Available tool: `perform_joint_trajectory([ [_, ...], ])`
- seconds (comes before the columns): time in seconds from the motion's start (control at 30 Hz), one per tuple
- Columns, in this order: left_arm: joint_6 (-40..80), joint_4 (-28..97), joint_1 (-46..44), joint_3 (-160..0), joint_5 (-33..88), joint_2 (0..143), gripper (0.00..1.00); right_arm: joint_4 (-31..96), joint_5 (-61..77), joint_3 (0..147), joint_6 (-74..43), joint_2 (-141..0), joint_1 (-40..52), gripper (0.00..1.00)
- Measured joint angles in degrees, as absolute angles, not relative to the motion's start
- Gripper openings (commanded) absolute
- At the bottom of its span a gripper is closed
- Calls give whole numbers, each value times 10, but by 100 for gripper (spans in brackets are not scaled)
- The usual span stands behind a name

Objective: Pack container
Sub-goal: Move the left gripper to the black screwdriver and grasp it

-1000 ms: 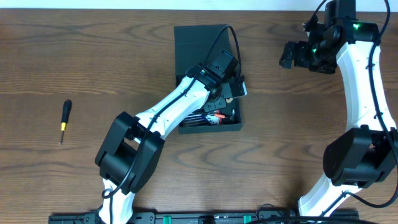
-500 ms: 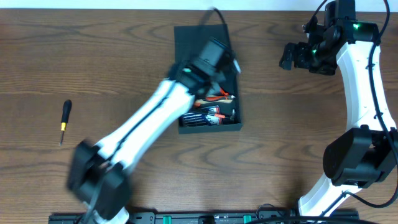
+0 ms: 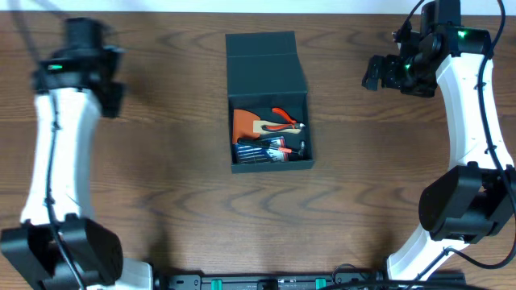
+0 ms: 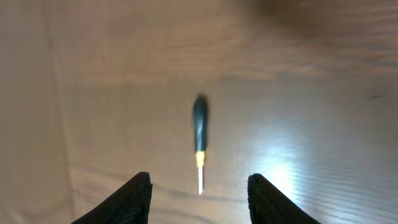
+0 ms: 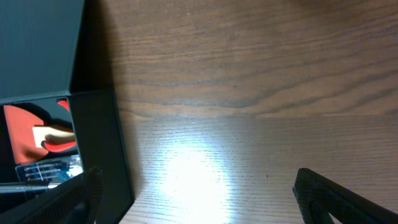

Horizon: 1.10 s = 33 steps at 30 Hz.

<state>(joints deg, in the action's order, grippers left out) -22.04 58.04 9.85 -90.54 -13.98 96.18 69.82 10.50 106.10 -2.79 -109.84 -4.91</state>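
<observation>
a dark brown wooden table (image 3: 161,209) fills the overhead view, its grain running in long wavy streaks from the left edge to the right edge. a thin pale strip (image 3: 242,5) lies beyond the far edge; wall or floor, it cannot be told. seen close in the wrist views, the wood looks paler, with a soft white patch of glare (image 4: 283,174) in the left one and another (image 5: 193,174) in the right.

No readable text, label, brand, number or sign in any view.
</observation>
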Motion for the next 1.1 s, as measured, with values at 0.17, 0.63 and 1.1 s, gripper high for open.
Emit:
perform_joint_trajectory([
  [0.17,-222,579,213,-905,-100,1018,48,694,105,1061,-28,-1098,-49,99],
  [0.63,-265,553,261,-903,-15,1200,48,689,102,1061,-28,-1098,-49,99],
  [1.1,-297,530,270,-903,-9,1247,41,692,79,1061,-28,-1098,-49,99],
])
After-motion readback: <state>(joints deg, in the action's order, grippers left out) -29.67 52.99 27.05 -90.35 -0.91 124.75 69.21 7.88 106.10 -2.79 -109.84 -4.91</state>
